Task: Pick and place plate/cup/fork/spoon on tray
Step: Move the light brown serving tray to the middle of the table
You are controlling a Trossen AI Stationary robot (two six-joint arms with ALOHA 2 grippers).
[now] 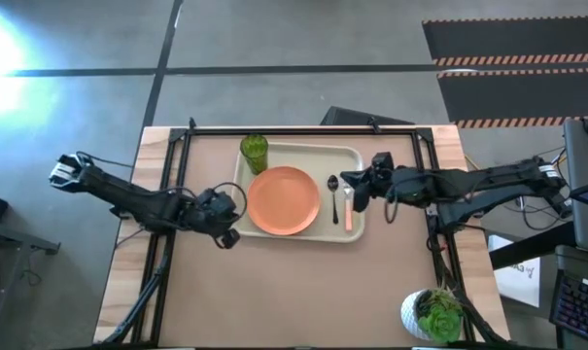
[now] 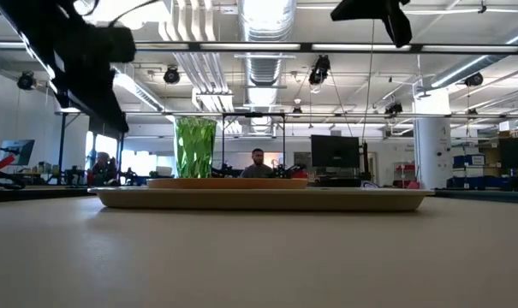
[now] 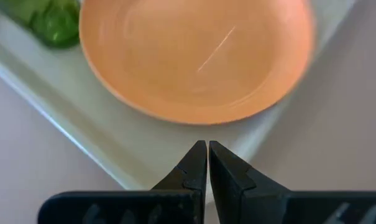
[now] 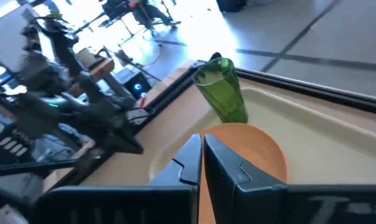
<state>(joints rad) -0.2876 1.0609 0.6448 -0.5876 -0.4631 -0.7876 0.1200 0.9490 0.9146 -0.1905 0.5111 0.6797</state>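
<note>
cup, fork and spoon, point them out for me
cup (image 1: 254, 152), high view, its green rim
fork (image 1: 348, 211), high view, its orange-pink handle
spoon (image 1: 333, 182), high view, its dark bowl

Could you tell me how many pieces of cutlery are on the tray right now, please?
2: the spoon lies just right of the plate, and the fork lies right of the spoon, near the tray rim.

A: Can you read any text, label or number anywhere?

B: No, nothing legible. The white paper (image 1: 515, 269) beside the wooden tabletop (image 1: 303, 282) has some blue marks, but they are too small to read.
</note>
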